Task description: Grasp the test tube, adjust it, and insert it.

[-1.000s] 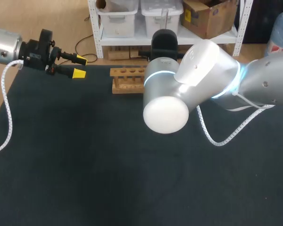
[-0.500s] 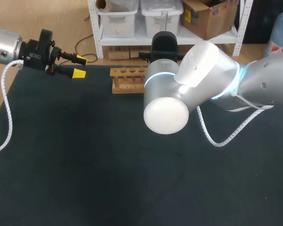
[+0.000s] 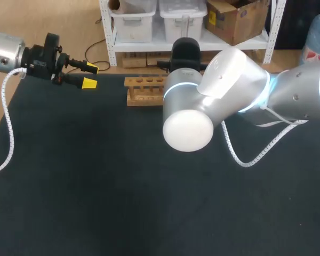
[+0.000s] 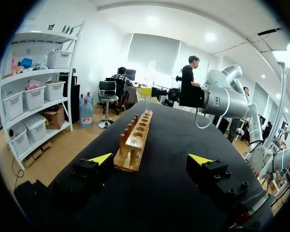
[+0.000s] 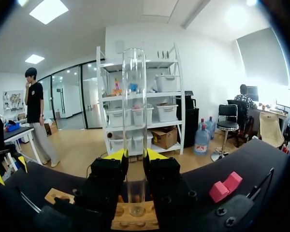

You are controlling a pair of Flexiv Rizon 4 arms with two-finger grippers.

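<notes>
I see a clear test tube, a pale plain wooden rack, a matt black table and a pink block.

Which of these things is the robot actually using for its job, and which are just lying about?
In the job:
test tube, upright in the right gripper
wooden rack below it

Lying about:
pink block on the table
left gripper, open and empty, off to the side
</notes>
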